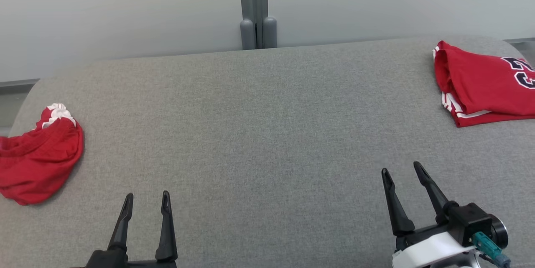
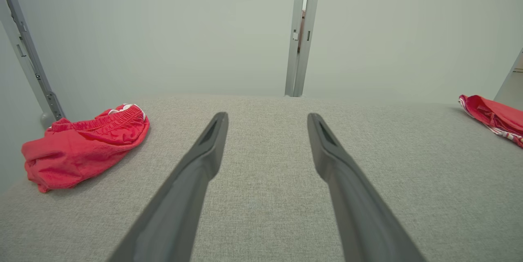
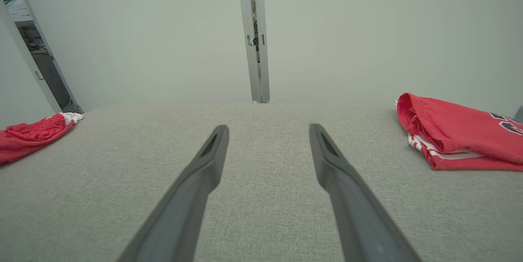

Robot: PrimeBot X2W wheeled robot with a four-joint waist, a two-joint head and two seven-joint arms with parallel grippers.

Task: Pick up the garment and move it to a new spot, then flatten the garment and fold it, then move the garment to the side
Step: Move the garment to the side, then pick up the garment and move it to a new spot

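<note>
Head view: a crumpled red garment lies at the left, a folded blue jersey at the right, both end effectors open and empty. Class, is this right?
No: the folded jersey is red, not blue, as the head view shows. The rest holds.

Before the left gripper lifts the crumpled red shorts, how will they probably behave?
The shorts lie in loose folds, so they will probably hang floppy and unfold when lifted. The mesh-like cloth looks light. On the grey fabric surface they would likely drag and bunch rather than slide.
</note>
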